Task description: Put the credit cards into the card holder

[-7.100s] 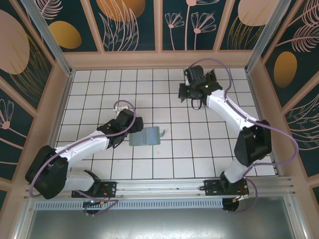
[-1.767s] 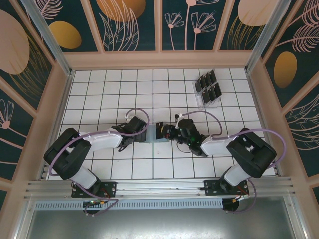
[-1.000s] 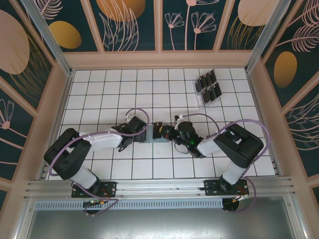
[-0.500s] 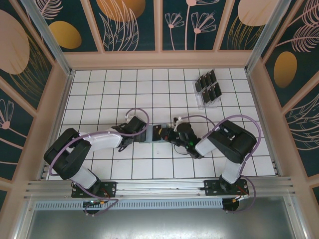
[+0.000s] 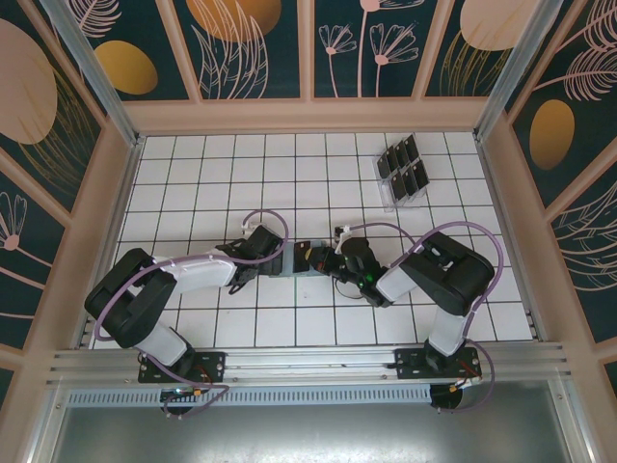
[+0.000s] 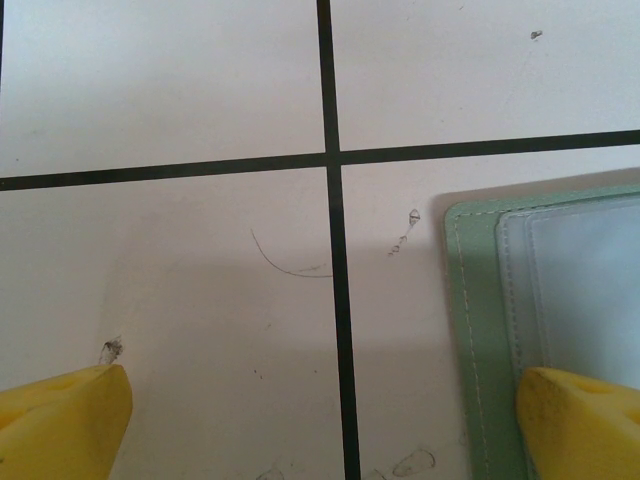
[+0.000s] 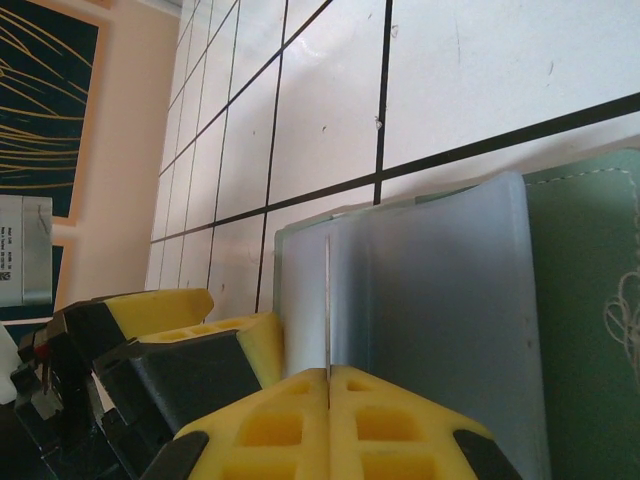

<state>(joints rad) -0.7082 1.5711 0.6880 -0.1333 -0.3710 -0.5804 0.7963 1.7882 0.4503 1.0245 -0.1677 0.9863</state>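
Fingers (image 7: 270,430) of the right gripper (image 7: 328,374) are pressed tight, pinching a credit card (image 7: 328,300) edge-on over the open card holder (image 7: 590,330) mid-table. The left gripper (image 6: 320,400) is spread wide, one fingertip on the holder's edge. Far right, other credit cards (image 5: 410,152) sit in a clear rack (image 5: 388,193).

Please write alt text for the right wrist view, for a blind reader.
The right fingers, yellow and shut, hold a thin card edge-on at the clear sleeve of a green holder lying on white tiles.

Both arms reach inward and low; the left gripper (image 6: 320,420) stands wide open, the right gripper (image 7: 328,385) pinches a credit card (image 7: 328,300).
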